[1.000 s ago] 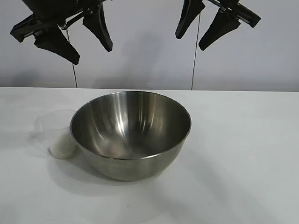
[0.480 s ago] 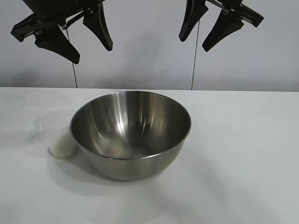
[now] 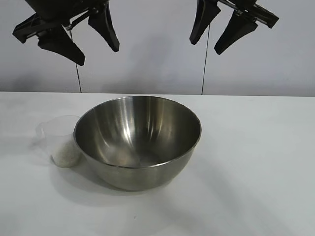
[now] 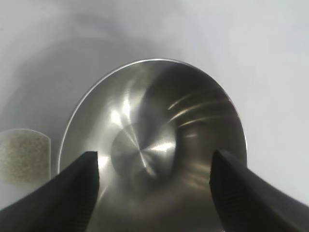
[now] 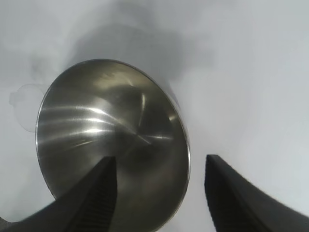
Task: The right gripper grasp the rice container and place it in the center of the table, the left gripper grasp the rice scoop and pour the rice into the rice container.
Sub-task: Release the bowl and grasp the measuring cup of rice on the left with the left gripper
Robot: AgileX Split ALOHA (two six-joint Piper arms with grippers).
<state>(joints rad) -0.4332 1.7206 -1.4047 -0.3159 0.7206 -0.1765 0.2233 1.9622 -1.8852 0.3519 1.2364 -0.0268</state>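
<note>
The rice container (image 3: pixel 138 140), a large shiny steel bowl, stands upright and empty in the middle of the white table (image 3: pixel 256 162). The rice scoop (image 3: pixel 60 137), a small clear plastic cup with white rice (image 3: pixel 66 155) in its bottom, stands touching the bowl's left side. My left gripper (image 3: pixel 98 56) hangs open high above the table at upper left. My right gripper (image 3: pixel 204 46) hangs open high at upper right. The bowl fills the left wrist view (image 4: pixel 154 145), with the scoop (image 4: pixel 24 154) at its edge. The bowl (image 5: pixel 111 140) and scoop (image 5: pixel 26 104) show in the right wrist view.
A plain pale wall stands behind the table's far edge. Two thin dark seams run down it. The tabletop stretches bare to the right of the bowl and in front of it.
My right gripper has dropped slightly and drifted a little right. My left gripper, the bowl and the scoop have stayed where they were.
</note>
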